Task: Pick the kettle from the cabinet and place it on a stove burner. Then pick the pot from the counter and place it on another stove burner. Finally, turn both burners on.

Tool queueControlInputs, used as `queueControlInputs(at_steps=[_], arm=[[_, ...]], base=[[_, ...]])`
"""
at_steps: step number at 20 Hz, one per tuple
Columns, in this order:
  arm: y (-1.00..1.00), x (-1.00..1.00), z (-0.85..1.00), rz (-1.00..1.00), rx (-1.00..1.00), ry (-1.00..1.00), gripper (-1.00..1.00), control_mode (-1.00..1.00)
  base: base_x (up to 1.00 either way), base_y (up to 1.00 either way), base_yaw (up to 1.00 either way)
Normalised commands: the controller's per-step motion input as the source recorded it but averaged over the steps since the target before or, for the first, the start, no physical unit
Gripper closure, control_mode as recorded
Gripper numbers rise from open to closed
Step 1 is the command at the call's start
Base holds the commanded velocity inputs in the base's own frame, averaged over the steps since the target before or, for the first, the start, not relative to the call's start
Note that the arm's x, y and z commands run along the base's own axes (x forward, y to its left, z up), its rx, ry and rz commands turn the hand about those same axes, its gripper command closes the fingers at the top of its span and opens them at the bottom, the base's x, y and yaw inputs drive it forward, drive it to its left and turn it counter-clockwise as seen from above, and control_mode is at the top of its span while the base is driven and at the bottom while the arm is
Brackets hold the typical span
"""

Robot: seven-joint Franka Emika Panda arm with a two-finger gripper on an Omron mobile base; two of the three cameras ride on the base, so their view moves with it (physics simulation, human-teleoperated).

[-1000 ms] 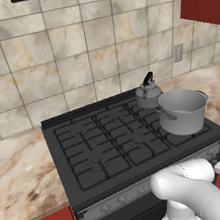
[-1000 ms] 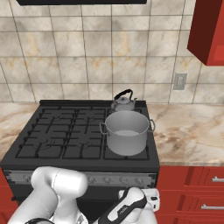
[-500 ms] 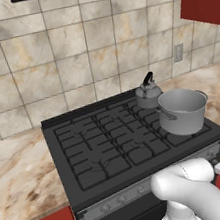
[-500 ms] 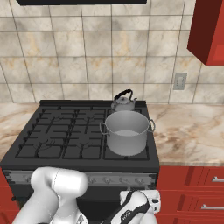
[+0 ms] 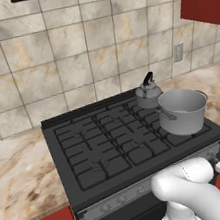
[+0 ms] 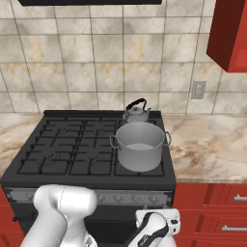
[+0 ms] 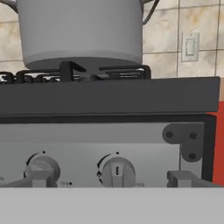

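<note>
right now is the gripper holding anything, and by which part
Nothing is held. The gripper is open, facing the silver knob panel below the wide grey steel pot.

The pot (image 6: 140, 150), wide, grey and straight-sided with two small side handles, is sitting upright on the front right burner (image 6: 144, 169) of the black cooktop. The small grey kettle (image 6: 135, 112), its black arched handle standing up, is resting on the rear right burner (image 5: 144, 107), just behind the pot.
</note>
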Motion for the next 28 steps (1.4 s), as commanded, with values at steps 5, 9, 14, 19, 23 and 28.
queueControlInputs(at_steps=[5, 9, 14, 19, 23, 28], arm=[[0.0, 0.14, -0.06, 0.0, 0.0, 0.0, -1.0, -1.0], [0.0, 0.09, -0.11, 0.0, 0.0, 0.0, -1.0, -1.0], [0.0, 0.02, -0.06, 0.0, 0.0, 0.0, -1.0, -1.0], [0.0, 0.06, 0.0, 0.0, 0.0, 0.0, -1.0, -1.0], [0.0, 0.1, 0.0, 0.0, 0.01, 0.0, -1.0, -1.0], [0.0, 0.09, 0.0, 0.0, 0.0, 0.0, -1.0, -1.0]], base=[[0.0, 0.0, 0.0], [0.0, 0.0, 0.0], [0.0, 0.0, 0.0], [0.0, 0.0, 0.0], [0.0, 0.0, 0.0], [0.0, 0.0, 0.0]])
